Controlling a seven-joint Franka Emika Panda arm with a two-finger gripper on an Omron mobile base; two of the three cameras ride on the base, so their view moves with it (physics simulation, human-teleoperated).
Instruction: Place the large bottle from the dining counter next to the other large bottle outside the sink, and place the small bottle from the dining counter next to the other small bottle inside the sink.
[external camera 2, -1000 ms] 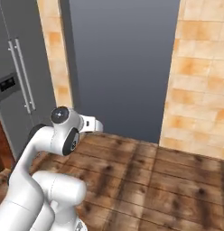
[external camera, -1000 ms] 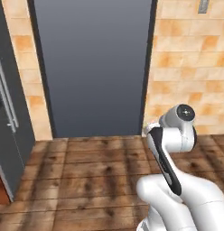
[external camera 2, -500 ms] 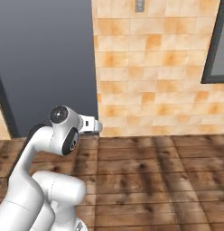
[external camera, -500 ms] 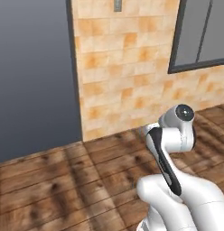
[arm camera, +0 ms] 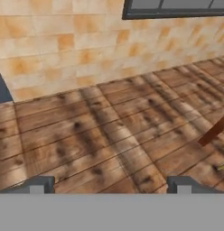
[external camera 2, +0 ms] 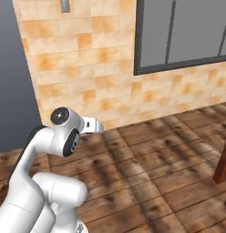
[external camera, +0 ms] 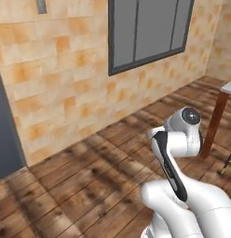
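Here the arm is folded up over its base, its white links rising from the lower right of the left base view and from the lower left of the right base view, where a short white stub juts out from the joint toward the wall. In the hand view the gripper hangs released over bare wooden floor, its two dark fingertips set wide apart at the bottom with nothing between them. Ahead stands a wall of tan and orange tiles, with a dark-framed window of grey panes set high in it; the same window fills the upper right of the right base view and shows as a dark strip along the top of the hand view. At the left edge of the left base view there is a tall grey panel, which may be a door, though I cannot tell. A small grey plate sits high on the wall. Of the task's things, just a corner of the desk shows, at the right edge of the left base view: a pale top on a reddish wooden leg, well apart from the gripper. The leg shows too at the right of the right base view and as a slanted brown bar in the hand view.
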